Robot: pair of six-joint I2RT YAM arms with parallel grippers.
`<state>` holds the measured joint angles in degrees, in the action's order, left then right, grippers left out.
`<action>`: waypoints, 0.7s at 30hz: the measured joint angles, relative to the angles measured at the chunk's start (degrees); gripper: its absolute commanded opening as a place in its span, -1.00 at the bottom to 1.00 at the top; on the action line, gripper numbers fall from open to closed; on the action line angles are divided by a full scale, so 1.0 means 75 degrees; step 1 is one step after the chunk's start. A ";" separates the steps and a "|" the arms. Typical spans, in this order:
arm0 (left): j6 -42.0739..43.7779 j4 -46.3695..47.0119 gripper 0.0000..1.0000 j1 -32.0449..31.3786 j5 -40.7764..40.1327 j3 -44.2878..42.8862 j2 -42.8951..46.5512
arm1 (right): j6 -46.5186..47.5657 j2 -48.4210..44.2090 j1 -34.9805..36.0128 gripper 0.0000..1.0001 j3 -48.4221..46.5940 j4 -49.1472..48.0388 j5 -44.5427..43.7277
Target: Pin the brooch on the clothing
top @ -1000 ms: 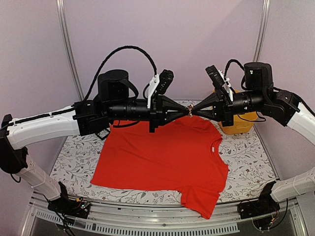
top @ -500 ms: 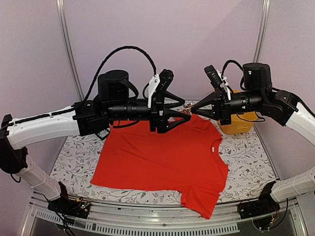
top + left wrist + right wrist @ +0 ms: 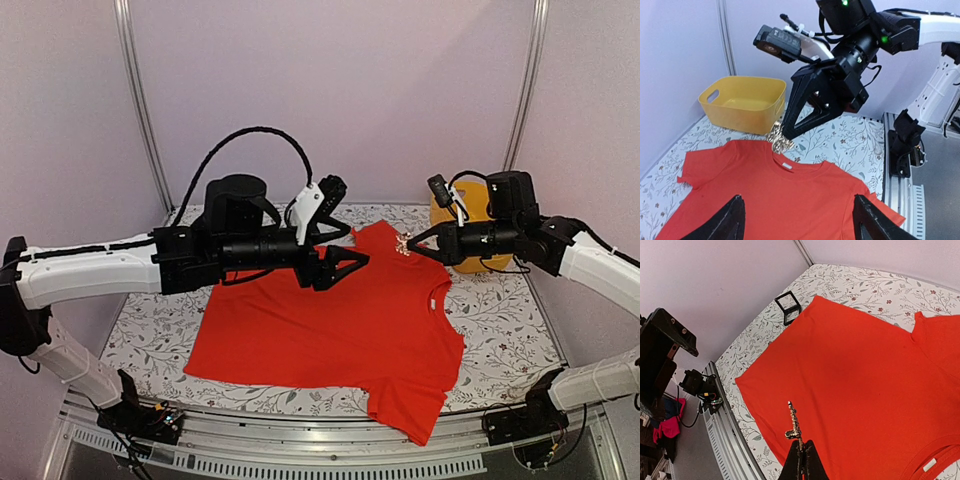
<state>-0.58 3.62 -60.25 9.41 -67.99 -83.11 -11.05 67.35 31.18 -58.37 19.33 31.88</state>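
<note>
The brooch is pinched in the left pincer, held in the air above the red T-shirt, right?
Not quite: the brooch is pinched in the right pincer, not the left one; the left pincer stands open and empty. It is indeed held in the air above the red T-shirt. The left wrist view shows this plainly.

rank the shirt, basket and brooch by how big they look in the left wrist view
1. shirt, largest by far
2. basket
3. brooch, tiny
The basket sits farther back, so it may look smaller than it is, but the order holds.
</note>
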 measured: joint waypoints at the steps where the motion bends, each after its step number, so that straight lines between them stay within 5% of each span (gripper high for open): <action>1: -0.0015 -0.0050 0.46 0.0000 -0.0114 0.0149 0.0000 | -0.0175 -0.0003 -0.0082 -1.00 0.0201 -0.0099 -0.0047; 14: -0.1072 -0.0901 0.34 -0.0073 -0.1003 0.1408 -0.0283 | -0.2078 -0.0510 -0.0318 -1.00 0.2792 -0.1393 -0.0423; 21: -0.1451 -0.1040 0.33 -0.0431 -0.1580 0.1498 -0.0402 | -0.2270 -0.1329 -0.0329 -1.00 0.3188 -0.1606 -0.0586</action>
<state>-11.46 -4.19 -63.48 -2.44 -56.75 -86.13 -28.08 57.39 28.71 -34.46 7.29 27.49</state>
